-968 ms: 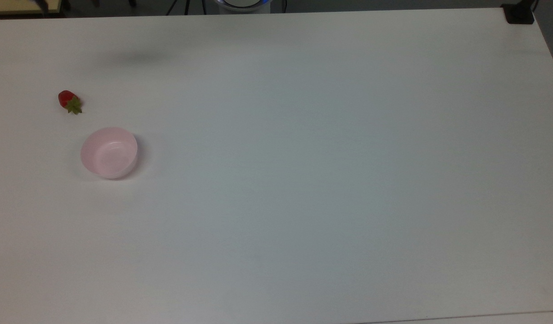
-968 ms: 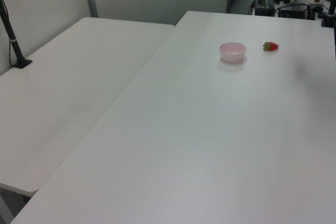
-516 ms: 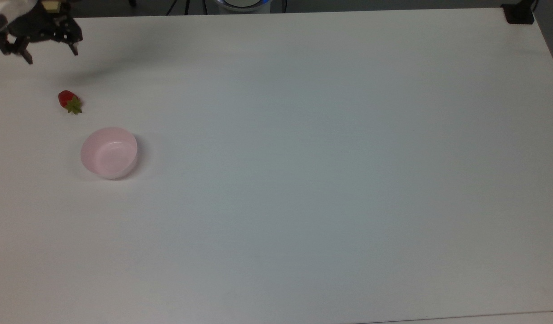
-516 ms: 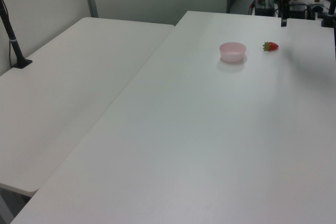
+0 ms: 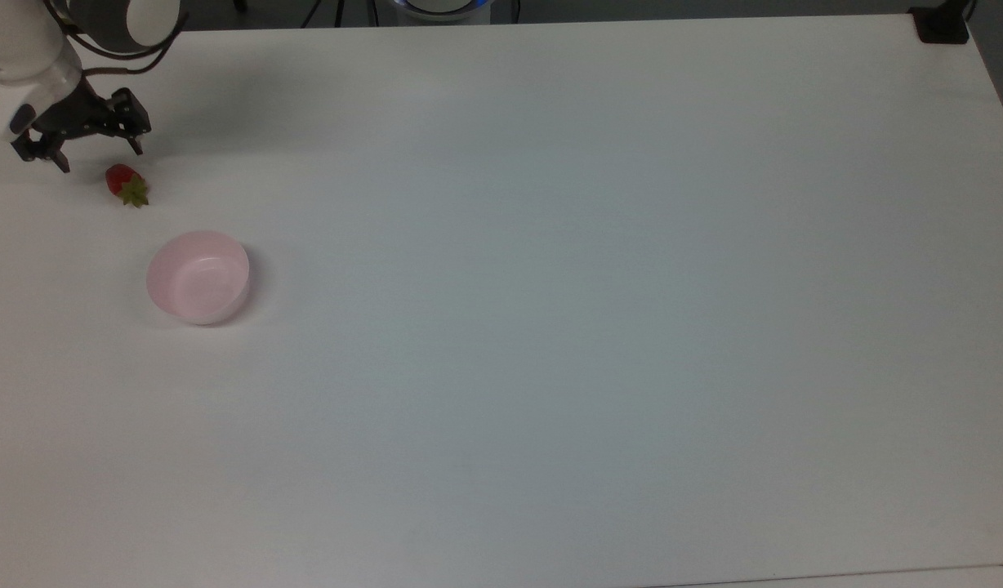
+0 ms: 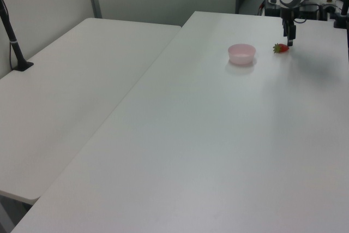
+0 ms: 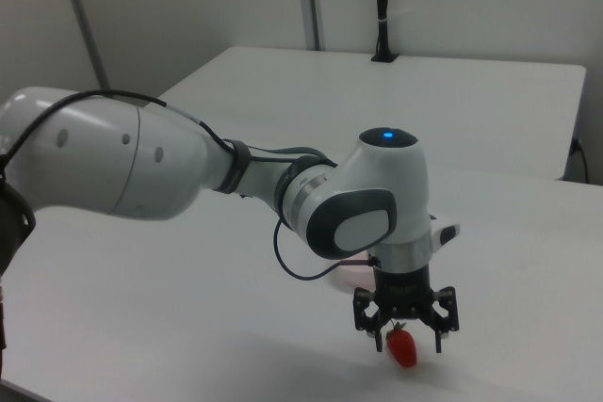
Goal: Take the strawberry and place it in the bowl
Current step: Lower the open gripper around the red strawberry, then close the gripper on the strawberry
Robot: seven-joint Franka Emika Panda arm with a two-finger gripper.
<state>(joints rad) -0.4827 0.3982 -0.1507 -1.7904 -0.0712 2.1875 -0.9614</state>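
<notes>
Since half a second ago the gripper has come down and toward the strawberry in the top view, with more of the white arm now in sight; strawberry and bowl lie where they did.

Small and red, the strawberry lies on its side on the white table near the top view's left edge, green cap pointing toward the bowl; nothing grips it. In the right view the strawberry sits just below and between the two dark fingers; whether they touch it cannot be told. The claw is spread wide, holding nothing, its fingers pointing down at the table. In the left view the gripper hangs just above the strawberry.

The pale pink bowl stands upright and holds nothing, near the strawberry but apart from it, lower in the top view; in the left view the bowl is to the left view's left of the fruit.

A second white table adjoins in the left view, with a black post rising from it.
</notes>
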